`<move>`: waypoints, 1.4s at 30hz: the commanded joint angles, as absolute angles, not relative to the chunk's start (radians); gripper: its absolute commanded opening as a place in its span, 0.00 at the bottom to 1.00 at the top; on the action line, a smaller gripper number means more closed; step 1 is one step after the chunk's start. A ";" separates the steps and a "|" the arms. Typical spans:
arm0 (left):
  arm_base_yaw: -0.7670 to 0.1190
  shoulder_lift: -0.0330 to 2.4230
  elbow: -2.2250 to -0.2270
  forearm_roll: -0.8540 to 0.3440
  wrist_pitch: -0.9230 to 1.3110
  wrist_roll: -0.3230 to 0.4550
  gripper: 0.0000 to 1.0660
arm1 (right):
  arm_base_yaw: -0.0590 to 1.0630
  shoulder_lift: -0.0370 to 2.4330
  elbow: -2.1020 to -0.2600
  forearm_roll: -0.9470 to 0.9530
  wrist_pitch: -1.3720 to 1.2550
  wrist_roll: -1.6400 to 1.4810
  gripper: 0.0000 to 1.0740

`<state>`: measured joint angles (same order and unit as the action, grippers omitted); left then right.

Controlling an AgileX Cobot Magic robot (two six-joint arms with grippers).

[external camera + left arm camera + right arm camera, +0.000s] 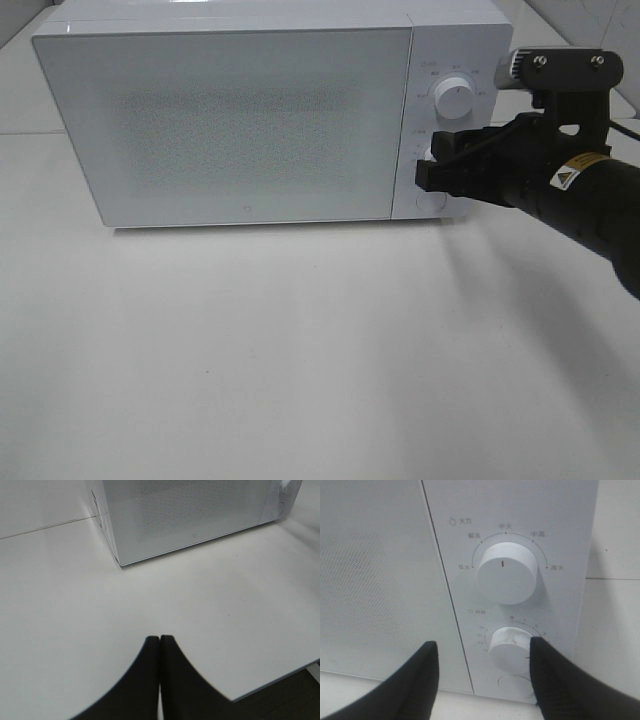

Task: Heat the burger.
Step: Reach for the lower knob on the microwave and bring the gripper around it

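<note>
- Jaws of right gripper spread; lower dial of microwave sits between them, one finger just beside it.
- Left gripper jaws pressed together, empty, over desk.
- Burger can't be seen; microwave door shut.

Overhead and wrist cameras — all face microwave.

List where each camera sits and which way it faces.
Exterior high: above the front, looking down at the microwave; right gripper shows at right.
Left wrist: low over the table, facing the microwave's corner; shut left gripper shows.
Right wrist: close up, facing the timer dial; open right gripper shows.
Shared: all three see the microwave.
</note>
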<state>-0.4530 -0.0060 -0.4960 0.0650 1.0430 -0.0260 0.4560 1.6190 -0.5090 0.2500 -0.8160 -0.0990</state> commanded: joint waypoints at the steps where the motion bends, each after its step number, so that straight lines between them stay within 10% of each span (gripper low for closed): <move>1: -0.449 -0.024 -0.494 0.059 1.034 -0.030 0.00 | 0.468 1.674 -0.509 0.296 -0.919 -0.161 0.51; 42: -0.449 -0.024 -0.494 0.059 1.034 -0.030 0.00 | 0.468 1.948 -0.605 0.268 -1.212 -0.140 0.61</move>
<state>-0.4530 -0.0060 -0.4960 0.0650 1.0430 -0.0260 0.4640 1.9520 -0.5950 0.2710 -1.2070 -0.1240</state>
